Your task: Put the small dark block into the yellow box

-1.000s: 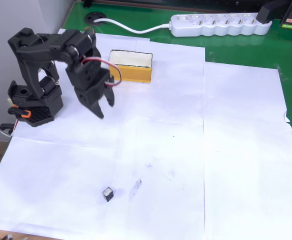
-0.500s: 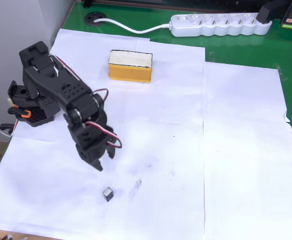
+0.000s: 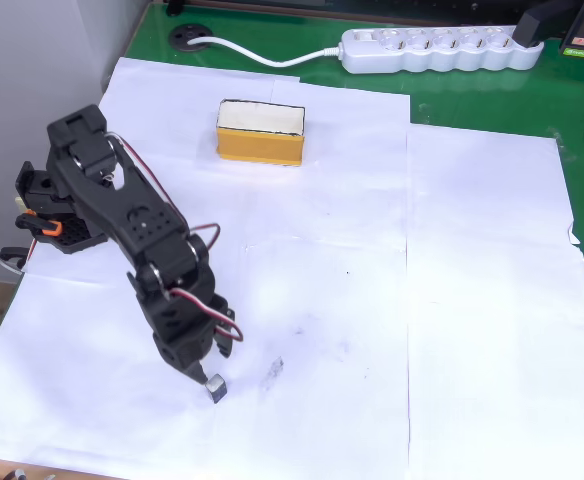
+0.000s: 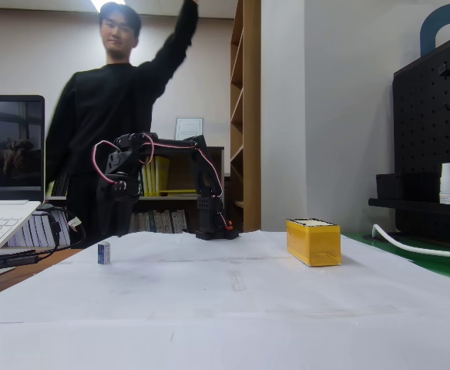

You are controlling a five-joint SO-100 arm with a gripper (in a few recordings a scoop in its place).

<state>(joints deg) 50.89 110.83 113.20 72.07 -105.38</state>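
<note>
The small dark block (image 3: 215, 388) is a tiny dark cube with a grey top, lying on the white paper near the front edge in the overhead view. My black gripper (image 3: 210, 364) hangs right above and behind it, jaws open, one fingertip (image 3: 201, 377) almost at the block's left side. The block is not held. The yellow box (image 3: 261, 132) stands far off at the back of the paper, its cream inside showing. In the fixed view the block (image 4: 103, 253) stands at the left, the gripper (image 4: 111, 225) just above it, and the yellow box (image 4: 313, 241) at the right.
A white power strip (image 3: 437, 48) and its cable lie on the green mat behind the box. The arm's base (image 3: 64, 212) sits at the paper's left edge. A grey smudge (image 3: 273, 369) marks the paper right of the block. A laptop (image 4: 1, 208) stands at the left; a person stands behind the table.
The arm has swung from beside the yellow box forward and down across the paper. Its open gripper now sits just over the block. Block and box have not moved.
</note>
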